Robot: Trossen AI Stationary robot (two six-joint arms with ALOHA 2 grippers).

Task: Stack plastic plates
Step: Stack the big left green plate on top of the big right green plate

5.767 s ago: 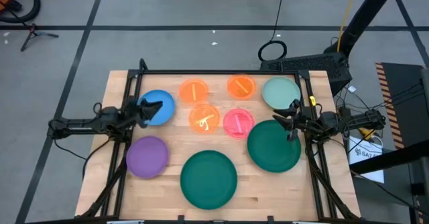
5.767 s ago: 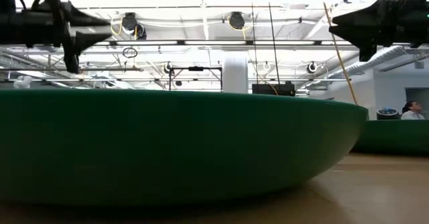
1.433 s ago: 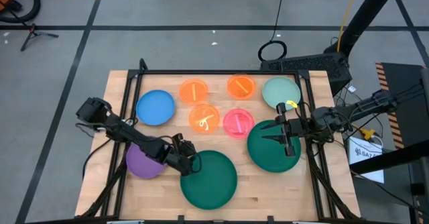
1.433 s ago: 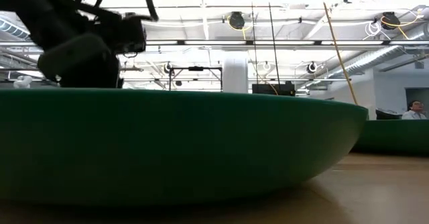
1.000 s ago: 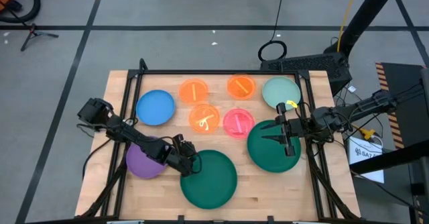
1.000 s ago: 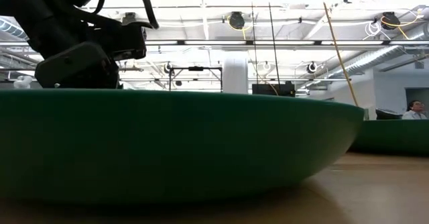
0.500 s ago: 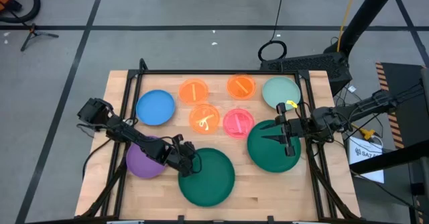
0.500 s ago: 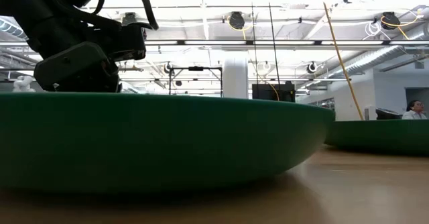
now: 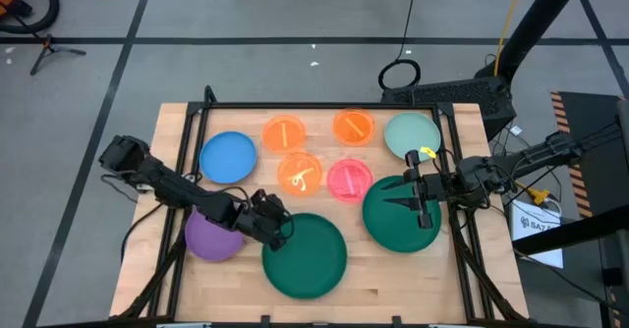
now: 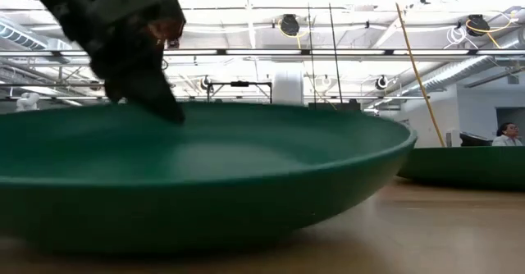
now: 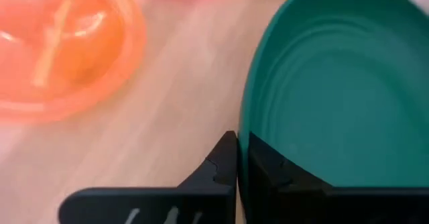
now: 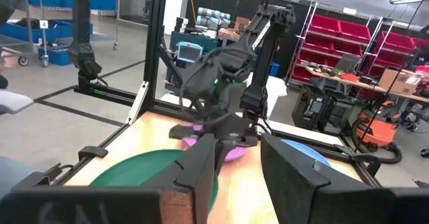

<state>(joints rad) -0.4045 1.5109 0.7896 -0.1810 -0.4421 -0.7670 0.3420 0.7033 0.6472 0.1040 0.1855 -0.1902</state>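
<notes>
A large dark green plate (image 9: 307, 257) lies near the table's front edge, with my left gripper (image 9: 281, 232) shut on its left rim. The low view shows that plate (image 10: 246, 167) tipped, with its hollow showing. A second dark green plate (image 9: 398, 215) lies flat at the right. My right gripper (image 9: 418, 196) hovers open above it, its fingers (image 12: 201, 167) apart with nothing between them. Blue (image 9: 228, 157), purple (image 9: 209, 234), mint (image 9: 411, 136), pink (image 9: 348, 180) and three orange plates (image 9: 300, 173) lie singly on the table. My left gripper pinches the near green plate's left rim (image 11: 242, 127) between its two fingers, one inside the hollow and one outside. The fingers come from the table's left, slanting down. The held rim (image 10: 164, 108) is raised and the plate is tilted, its underside on the table.
The wooden table (image 9: 393, 284) has a black frame along its sides and far edge. Bare wood shows between the two green plates and along the front edge. A person sits far off in the room (image 10: 504, 134).
My left gripper has come down and shut on the near green plate's left rim. That rim has come up off the table and the plate now tilts, while its underside stays on the wood. The plate has shifted slightly toward the table's left.
</notes>
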